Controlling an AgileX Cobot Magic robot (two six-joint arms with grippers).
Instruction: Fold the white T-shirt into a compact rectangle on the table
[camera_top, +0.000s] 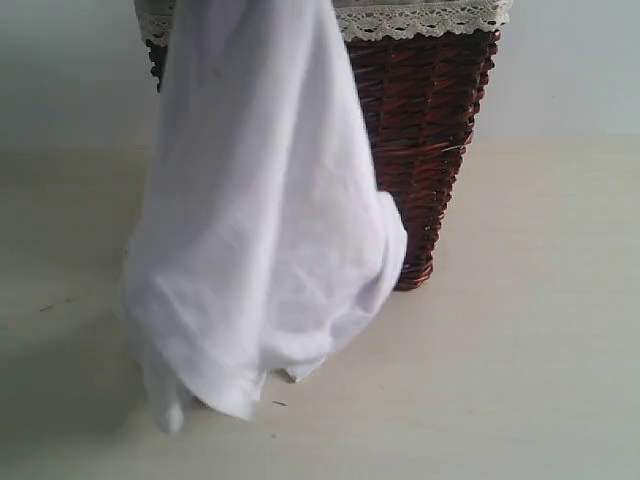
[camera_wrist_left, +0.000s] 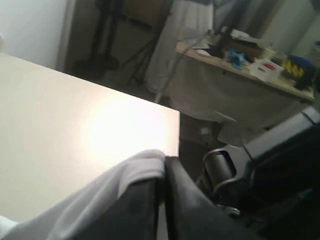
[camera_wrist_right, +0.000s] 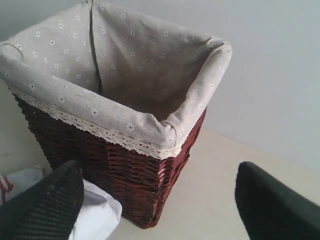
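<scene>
**Shirt hanging from my left pincer, in front of the basket**

Exterior view: the shirt (camera_top: 260, 230) hangs from 12 o'clock down to 7 o'clock, where its lowest folds meet the table (camera_top: 520, 380). It covers the left part of the basket (camera_top: 430, 140), which stands behind it at 1 o'clock, with a lace-edged liner (camera_top: 420, 20). My left pincer (camera_wrist_left: 165, 161) is clenched on a white fold of the shirt. My right pincer (camera_wrist_right: 159, 172) is released, its fingers wide apart and holding nothing, facing the basket.
</scene>
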